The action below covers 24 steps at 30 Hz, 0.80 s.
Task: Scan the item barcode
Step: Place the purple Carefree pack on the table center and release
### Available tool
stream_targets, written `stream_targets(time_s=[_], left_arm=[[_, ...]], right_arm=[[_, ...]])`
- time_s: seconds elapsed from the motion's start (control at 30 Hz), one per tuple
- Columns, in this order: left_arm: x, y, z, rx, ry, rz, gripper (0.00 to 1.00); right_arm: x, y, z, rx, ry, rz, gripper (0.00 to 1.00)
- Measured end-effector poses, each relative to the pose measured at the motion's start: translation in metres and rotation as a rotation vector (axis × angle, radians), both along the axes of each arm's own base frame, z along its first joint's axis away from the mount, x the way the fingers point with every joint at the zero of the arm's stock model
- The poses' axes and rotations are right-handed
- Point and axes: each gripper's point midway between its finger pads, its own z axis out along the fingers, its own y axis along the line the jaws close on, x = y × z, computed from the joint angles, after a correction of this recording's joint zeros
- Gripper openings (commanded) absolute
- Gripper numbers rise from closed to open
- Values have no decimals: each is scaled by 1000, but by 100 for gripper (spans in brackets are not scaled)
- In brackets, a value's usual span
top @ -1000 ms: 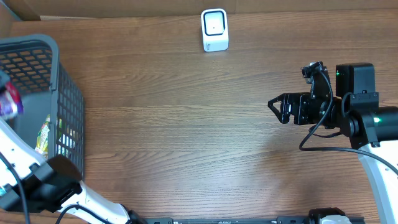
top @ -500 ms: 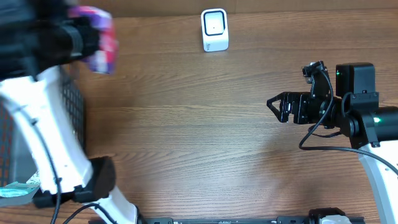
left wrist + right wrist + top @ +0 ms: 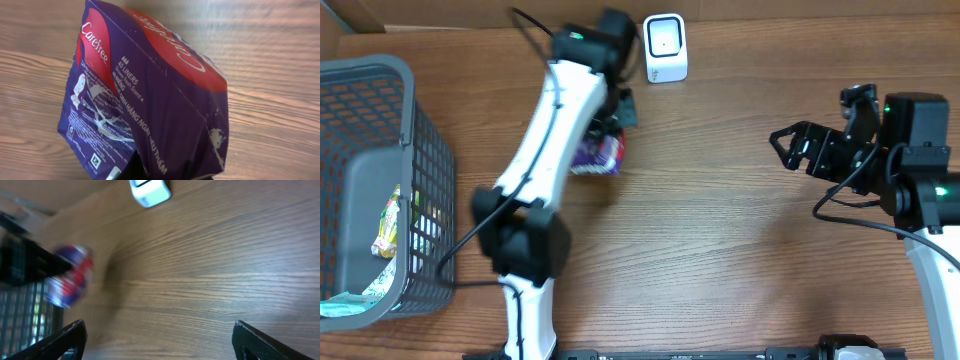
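1. The left gripper [image 3: 609, 122] is clamped tight on the purple-and-red "Carefree" liner pack [image 3: 597, 152]. The jaws are almost fully together, pinching one end of the soft wrapper.
2. In the left wrist view, the dark fingers [image 3: 134, 169] bite the pack's [image 3: 150, 100] lower edge. The rest of the pack fans away from the camera over the wood. The "40 liners" text side is facing the lens, and the wrapper is creased and scuffed.
3. The pack is at about 11 o'clock from the centre of the brown wooden table [image 3: 720, 250]. That puts it at 7 o'clock from the small white barcode scanner stand [image 3: 665, 47], near it but not touching.
4. The pack hangs well clear of the wood.
5. The scanner stands at 12 o'clock on the table's far edge, with its window facing up.
6. The right gripper [image 3: 782, 148] is at 3 o'clock, well apart from the pack. Its jaws are spread wide with nothing between them.
7. The right wrist view shows both fingertips [image 3: 67, 339] far apart over bare wood. The pack [image 3: 70, 277] is a blur at its 9 o'clock and the scanner [image 3: 149, 191] is at 12.
8. A grey plastic mesh basket [image 3: 425, 165] sits at 9 o'clock on the table, with a few packets [image 3: 390, 220] inside.
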Motion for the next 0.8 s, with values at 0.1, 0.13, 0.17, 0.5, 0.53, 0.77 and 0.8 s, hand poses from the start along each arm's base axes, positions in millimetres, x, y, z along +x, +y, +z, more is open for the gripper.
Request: stream_targets(time_s=[0.1,0.13,0.17,0.5,0.53,0.77,0.8], left_arm=[[-5,-19,-37,29,76,-12,4],[-8,-27,-48,38,98,-23,4],[-11,-33,-56,44,115,-34,4],[-20,-77,-55,-28,129,-180,100],[-15,-79,-46,-41,108,-189,100],[24,-72,66,-144,-173,-237,100],[28,-66,85,-157,-225,-237,100]], right_arm=[[2,-10,0,13,12,-46,94],[2,-12,-1,16,18,-55,94],[1,-13,-1,17,23,-62,94],[2,-14,-1,24,28,-74,95],[2,-14,-1,24,28,-74,95],[2,-14,-1,26,27,-76,95],[2,-14,-1,26,28,-76,95]])
